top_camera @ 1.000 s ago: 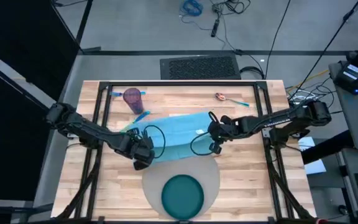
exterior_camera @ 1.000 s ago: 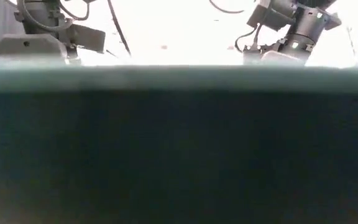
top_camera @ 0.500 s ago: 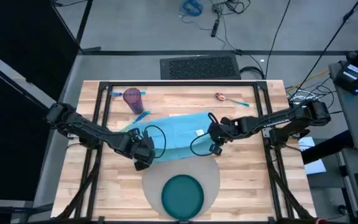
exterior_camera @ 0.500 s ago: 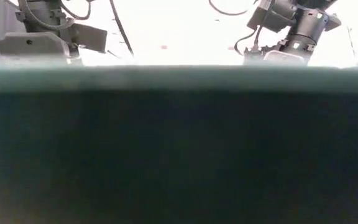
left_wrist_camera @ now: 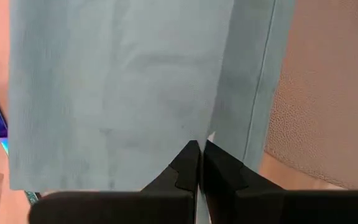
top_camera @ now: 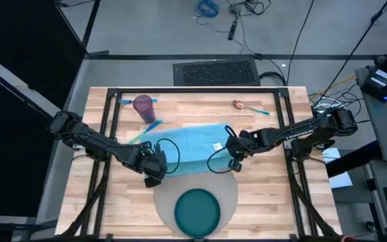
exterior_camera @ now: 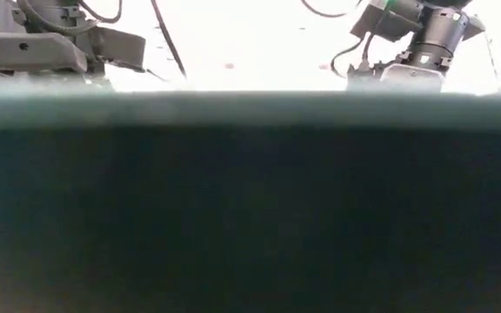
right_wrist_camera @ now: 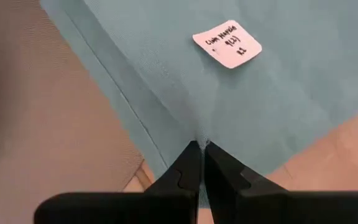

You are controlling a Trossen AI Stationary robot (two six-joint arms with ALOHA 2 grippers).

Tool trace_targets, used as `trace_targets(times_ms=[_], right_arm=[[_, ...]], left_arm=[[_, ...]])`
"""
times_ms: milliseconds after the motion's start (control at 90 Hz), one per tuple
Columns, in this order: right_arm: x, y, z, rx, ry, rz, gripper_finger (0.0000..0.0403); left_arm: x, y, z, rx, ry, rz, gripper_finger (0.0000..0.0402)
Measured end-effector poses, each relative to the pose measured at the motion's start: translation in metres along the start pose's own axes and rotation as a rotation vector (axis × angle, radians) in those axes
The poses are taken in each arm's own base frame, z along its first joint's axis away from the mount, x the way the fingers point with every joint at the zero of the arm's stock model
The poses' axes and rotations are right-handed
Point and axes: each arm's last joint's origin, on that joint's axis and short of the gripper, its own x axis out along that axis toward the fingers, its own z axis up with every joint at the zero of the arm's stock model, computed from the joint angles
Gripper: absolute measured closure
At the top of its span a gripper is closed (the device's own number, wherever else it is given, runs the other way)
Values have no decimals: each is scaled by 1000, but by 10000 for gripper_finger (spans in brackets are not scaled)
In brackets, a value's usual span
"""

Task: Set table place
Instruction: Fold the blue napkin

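High view: both grippers, left (top_camera: pixel 154 167) & right (top_camera: pixel 232 158), pinch napkin (top_camera: pixel 192 148); purple cup (top_camera: pixel 143 105), spoon (top_camera: pixel 239 104) behind.

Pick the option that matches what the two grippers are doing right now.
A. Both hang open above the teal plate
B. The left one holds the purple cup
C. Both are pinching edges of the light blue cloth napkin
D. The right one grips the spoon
C: each wrist view shows fingers closed on the napkin, the left gripper and the right gripper each pinching its cloth edge beside the grey placemat.
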Motion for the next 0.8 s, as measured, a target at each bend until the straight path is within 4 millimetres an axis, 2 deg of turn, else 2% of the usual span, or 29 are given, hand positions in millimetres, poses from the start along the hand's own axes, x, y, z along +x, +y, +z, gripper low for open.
trace_targets(times_ms=[267,800], right_arm=[[-1,2,-2,3,44,76,403],[-2,3,-4,12,85,111,403]], left_arm=[[0,0,0,2,0,6,402],[0,-1,0,0,11,-21,402]])
